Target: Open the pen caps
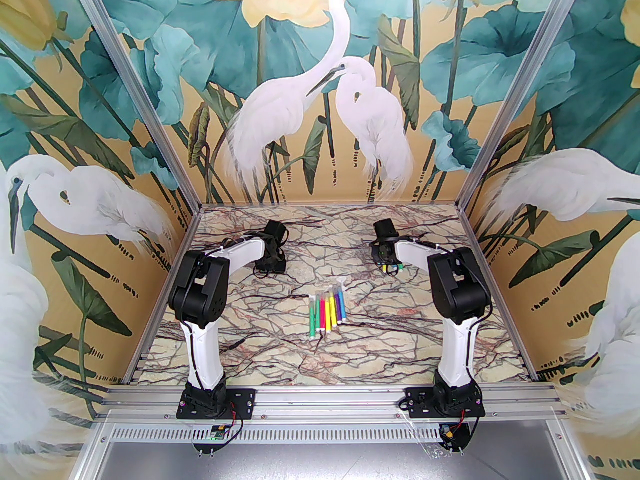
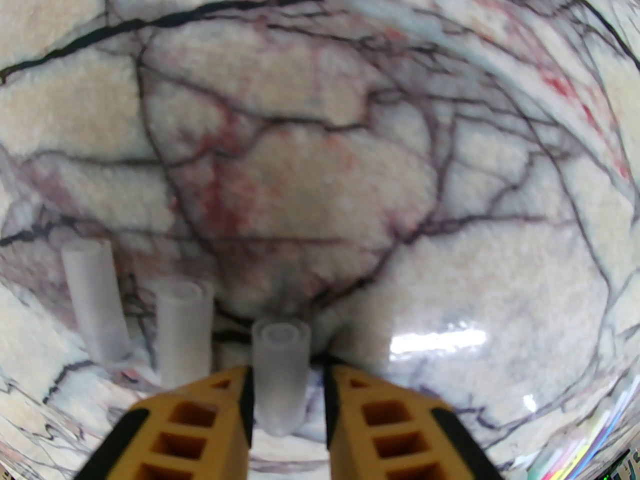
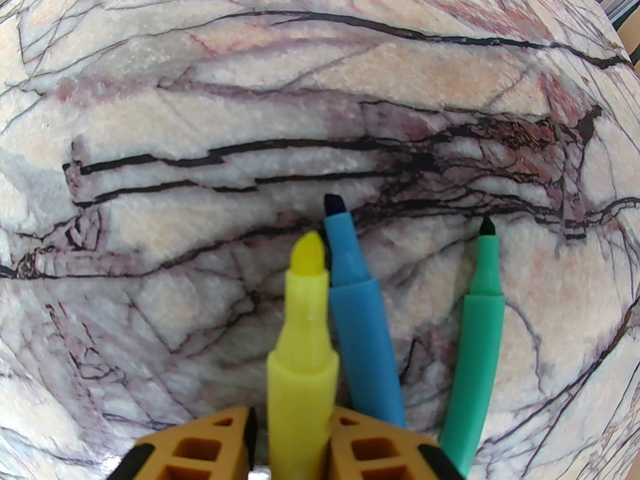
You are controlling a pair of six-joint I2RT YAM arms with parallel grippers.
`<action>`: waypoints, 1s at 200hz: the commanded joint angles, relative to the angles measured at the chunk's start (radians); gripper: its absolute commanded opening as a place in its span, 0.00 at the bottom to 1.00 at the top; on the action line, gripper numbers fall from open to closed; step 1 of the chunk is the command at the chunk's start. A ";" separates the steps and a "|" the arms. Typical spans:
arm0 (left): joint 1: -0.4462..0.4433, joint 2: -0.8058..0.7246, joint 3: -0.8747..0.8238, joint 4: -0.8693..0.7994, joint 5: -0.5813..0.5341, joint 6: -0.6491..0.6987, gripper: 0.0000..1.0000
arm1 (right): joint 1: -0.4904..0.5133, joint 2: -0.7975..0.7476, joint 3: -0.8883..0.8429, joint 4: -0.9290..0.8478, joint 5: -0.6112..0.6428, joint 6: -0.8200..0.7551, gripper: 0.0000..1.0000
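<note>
Three clear pen caps lie on the marble table in the left wrist view. One cap (image 2: 278, 373) sits between the fingers of my left gripper (image 2: 286, 368), whose jaws are slightly open with a gap on the right side. Two more caps (image 2: 182, 330) (image 2: 95, 300) lie to its left. In the right wrist view, an uncapped yellow pen (image 3: 300, 338) lies between the jaws of my right gripper (image 3: 292, 410), which stand slightly apart. Uncapped blue (image 3: 357, 313) and green (image 3: 477, 338) pens lie beside it. From above, the left gripper (image 1: 270, 267) and right gripper (image 1: 386, 267) are both low over the table.
A row of several coloured pens (image 1: 327, 310) lies at the middle of the marble table (image 1: 260, 328), between the two arms. Painted walls close in the left, right and back sides. An aluminium rail (image 1: 325, 398) runs along the near edge.
</note>
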 commanded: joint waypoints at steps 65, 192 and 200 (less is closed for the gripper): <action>0.006 -0.161 -0.049 0.022 0.044 0.011 0.32 | -0.005 -0.004 0.049 -0.058 0.024 -0.006 0.36; 0.009 -0.254 -0.111 0.046 0.047 0.010 0.34 | 0.012 0.017 0.121 -0.163 0.105 -0.016 0.46; 0.007 -0.258 -0.114 0.045 0.045 0.011 0.34 | 0.015 0.019 0.127 -0.171 0.115 -0.019 0.46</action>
